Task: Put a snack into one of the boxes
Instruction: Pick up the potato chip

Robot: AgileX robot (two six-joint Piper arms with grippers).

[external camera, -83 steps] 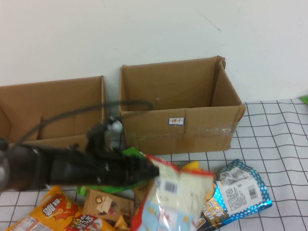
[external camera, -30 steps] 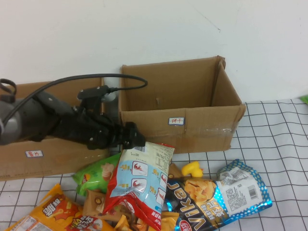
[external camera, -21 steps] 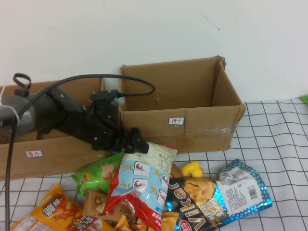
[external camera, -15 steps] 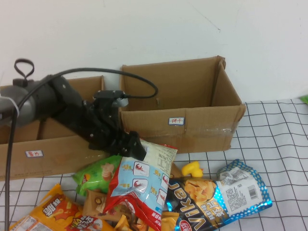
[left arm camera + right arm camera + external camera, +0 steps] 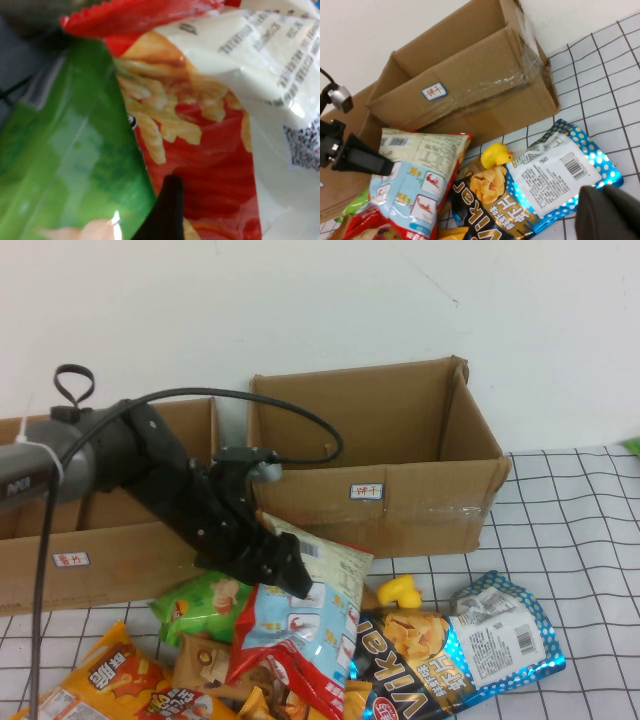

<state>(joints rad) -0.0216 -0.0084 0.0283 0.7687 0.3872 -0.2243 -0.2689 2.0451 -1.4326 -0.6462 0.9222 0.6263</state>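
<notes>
While the snack [image 5: 305, 615] sits propped on the heap of bags at the near edge of the table, your left gripper [image 5: 288, 575] is down at its upper end with the jaws spread wide, not pinching anything as far as the high view shows. In the left wrist view 1 dark fingertip [image 5: 167, 205] hangs close over red and cream foil beside the green chip bag [image 5: 65, 150]; whether it touches, you cannot tell.

So nothing is done yet. The bag is not lifted, and the low box [image 5: 110, 560] on the table's left side, the 1 with the small white label, stands just behind the pile, its inside mostly hidden by your arm. The taller taped box [image 5: 375, 505] stands to its right.

What's left for you, by my reading: close on the bag's top edge, raise it clear of the green bag and the blue-black "Vikar" bag [image 5: 450, 650], carry it back over the low box's front wall, and let go.

Your right gripper [image 5: 610, 212] is clenched, holding nothing, parked above the table's right side, out of the high view.
</notes>
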